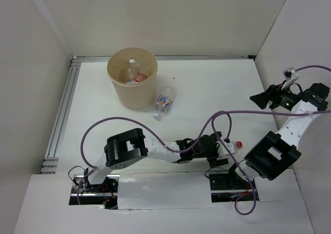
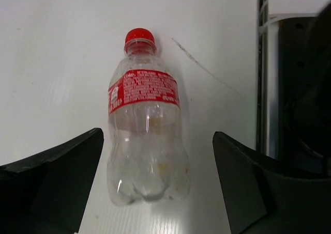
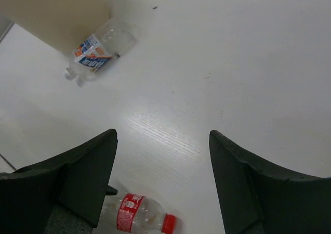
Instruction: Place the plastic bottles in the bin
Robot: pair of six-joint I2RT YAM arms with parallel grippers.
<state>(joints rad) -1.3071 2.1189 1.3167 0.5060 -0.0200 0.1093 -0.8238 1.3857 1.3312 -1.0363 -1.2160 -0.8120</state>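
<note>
A clear bottle with a red label and red cap [image 2: 147, 136] lies on the table between the open fingers of my left gripper [image 2: 158, 182], not gripped; its cap [image 1: 239, 143] pokes out past the gripper [image 1: 223, 149] in the top view, and it shows in the right wrist view [image 3: 139, 216]. A clear bottle with a blue and orange label [image 1: 164, 103] lies beside the beige bin [image 1: 132, 92], also in the right wrist view [image 3: 95, 56]. Bottles lie inside the bin [image 1: 133, 74]. My right gripper [image 1: 260, 99] is open and empty, raised at the right.
White walls enclose the table. An aluminium rail [image 1: 62, 115] runs along the left edge. The right arm's base [image 2: 297, 94] stands just right of the left gripper. Purple cables [image 1: 217, 121] loop over both arms.
</note>
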